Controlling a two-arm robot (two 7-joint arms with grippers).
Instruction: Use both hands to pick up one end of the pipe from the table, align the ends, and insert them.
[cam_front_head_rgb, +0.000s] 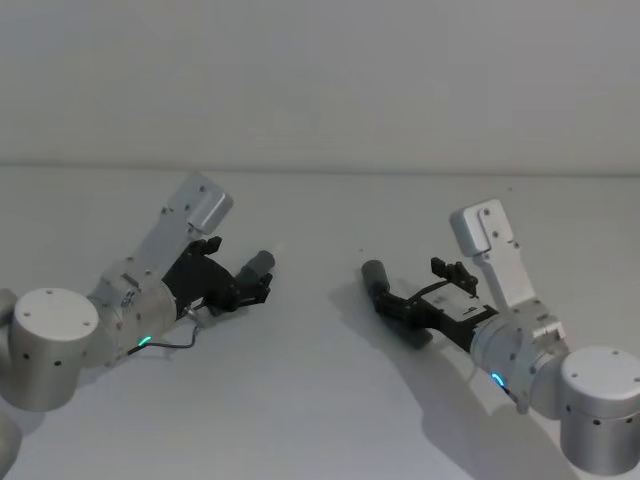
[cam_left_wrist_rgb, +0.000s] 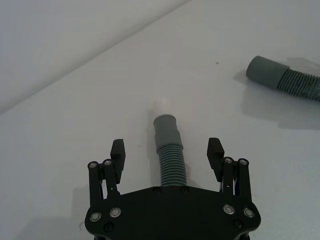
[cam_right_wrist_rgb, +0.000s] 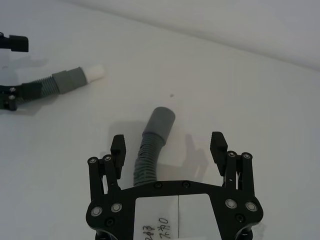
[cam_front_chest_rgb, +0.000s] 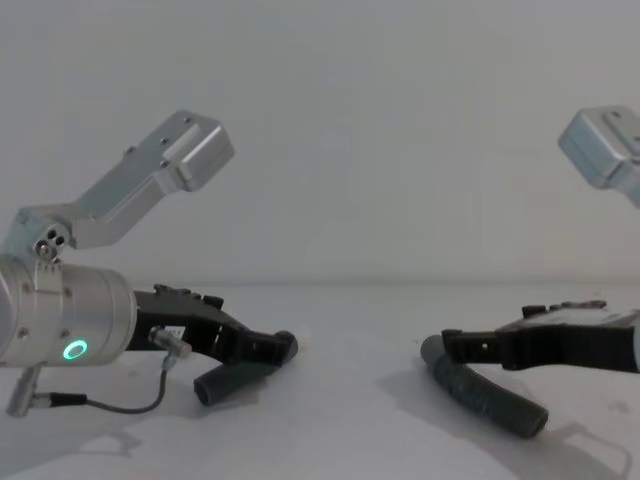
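Note:
The pipe lies in two pieces on the white table (cam_front_head_rgb: 320, 400). The straight piece (cam_left_wrist_rgb: 171, 167) has a grey cuff (cam_left_wrist_rgb: 165, 130) with a white tip (cam_left_wrist_rgb: 162, 104) pointing away from my left gripper (cam_left_wrist_rgb: 166, 147), which is open and straddles its ribbed part. In the head view the left gripper (cam_front_head_rgb: 255, 288) sits left of centre. The curved piece (cam_right_wrist_rgb: 146, 160) ends in a plain open socket cuff (cam_right_wrist_rgb: 159, 121). My right gripper (cam_right_wrist_rgb: 168, 143) is open with a finger on each side of that piece. The two ends face each other across a gap (cam_front_head_rgb: 258, 264) (cam_front_head_rgb: 373, 270).
A black cable (cam_front_chest_rgb: 110, 405) loops from the left arm back to its own wrist. The right arm's silver wrist block (cam_front_head_rgb: 485, 228) rises above the table. Bare white surface lies between the two pieces and toward the back wall.

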